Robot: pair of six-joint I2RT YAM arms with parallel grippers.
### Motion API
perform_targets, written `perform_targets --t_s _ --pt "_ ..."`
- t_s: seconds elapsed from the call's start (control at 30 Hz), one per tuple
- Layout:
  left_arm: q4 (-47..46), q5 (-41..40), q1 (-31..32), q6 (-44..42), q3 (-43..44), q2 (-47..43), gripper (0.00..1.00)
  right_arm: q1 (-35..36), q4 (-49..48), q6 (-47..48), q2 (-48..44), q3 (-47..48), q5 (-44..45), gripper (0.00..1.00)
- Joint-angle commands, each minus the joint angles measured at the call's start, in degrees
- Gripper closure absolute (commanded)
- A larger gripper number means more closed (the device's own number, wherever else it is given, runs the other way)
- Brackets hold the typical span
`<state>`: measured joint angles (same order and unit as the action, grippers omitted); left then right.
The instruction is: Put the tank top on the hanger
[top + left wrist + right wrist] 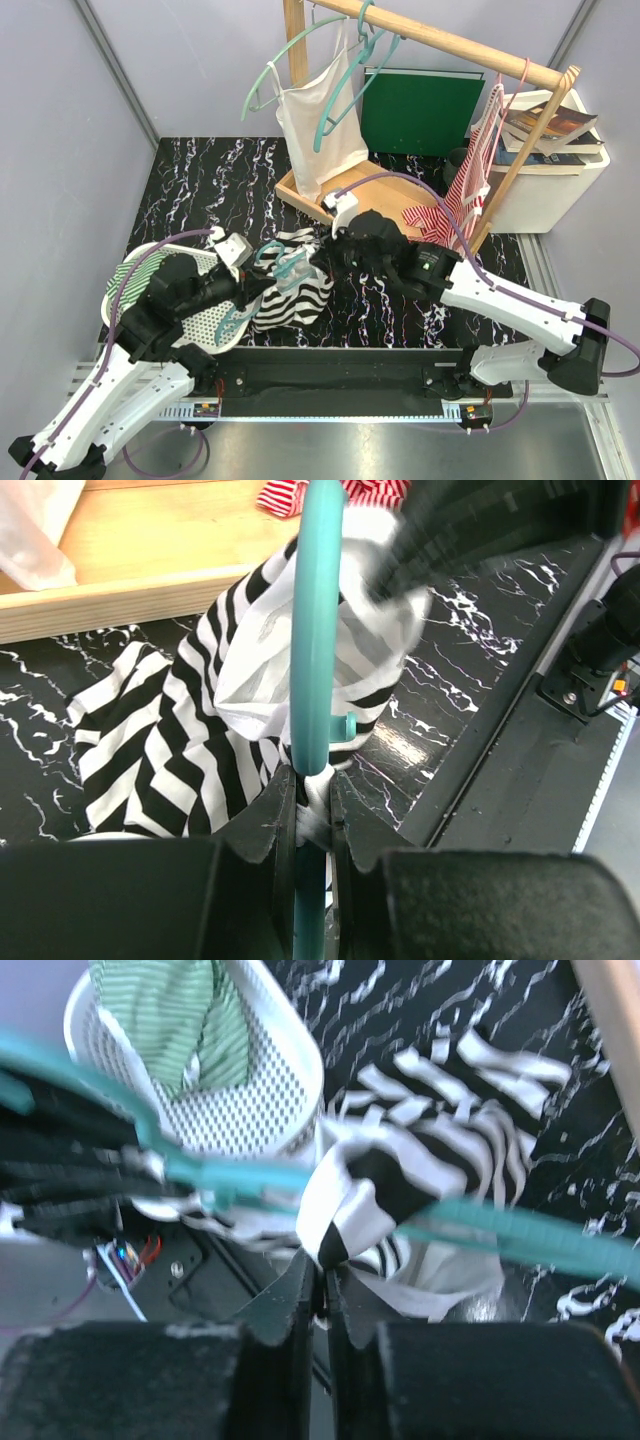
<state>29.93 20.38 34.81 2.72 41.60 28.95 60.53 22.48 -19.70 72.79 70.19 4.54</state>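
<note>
While the soft black-and-white striped cloth tank top (292,296) lies bunched on the black marbled surface (200,180), the left fingers (265,825) clamp the thin teal plastic hanger (315,630) by its smooth rod, and the right fingers (285,1300) pinch a fold of the top.

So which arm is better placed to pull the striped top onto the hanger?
Right. The right gripper is shut on a fold of the tank top beside the hanger; the left gripper is clamped on the hanger, probably steadying it.
</note>
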Motion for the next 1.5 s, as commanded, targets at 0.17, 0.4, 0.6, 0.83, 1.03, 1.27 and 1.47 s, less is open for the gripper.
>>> perform_targets --t_s 0.17,0.4,0.6,0.83,1.03,1.27,1.47 --pt "-3.83 -2.36 -0.62 0.71 0.58 0.06 1.0 1.61 6.16 5.37 -9.16 -4.1 -7.87 0.28" --pt "-4.79 1.92 -0.97 -0.08 -0.03 -2.31 1.0 1.69 11.8 11.25 -15.31 -2.34 -5.15 0.06" --pt "-6.73 15.96 -0.97 -1.22 -0.47 -2.32 1.0 1.69 14.61 18.98 -15.67 2.3 -6.03 0.06" --pt "-7.08 26.98 -1.06 -1.84 -0.38 -1.7 1.0 1.69 18.56 28.4 -9.26 8.64 -15.16 0.07" --pt "-7.35 30.95 -0.97 -1.84 -0.47 -1.88 1.0 1.78 21.99 30.25 -6.88 9.09 -24.21 0.17" --pt "-7.26 30.07 -0.97 -1.93 -0.56 -2.05 1.0 1.78 22.17 28.93 -7.14 6.28 -30.27 0.2" --pt "-7.26 30.24 -1.06 -2.02 -0.65 -2.05 1.0 1.78 22.17 28.67 -6.18 5.57 -32.57 0.27"
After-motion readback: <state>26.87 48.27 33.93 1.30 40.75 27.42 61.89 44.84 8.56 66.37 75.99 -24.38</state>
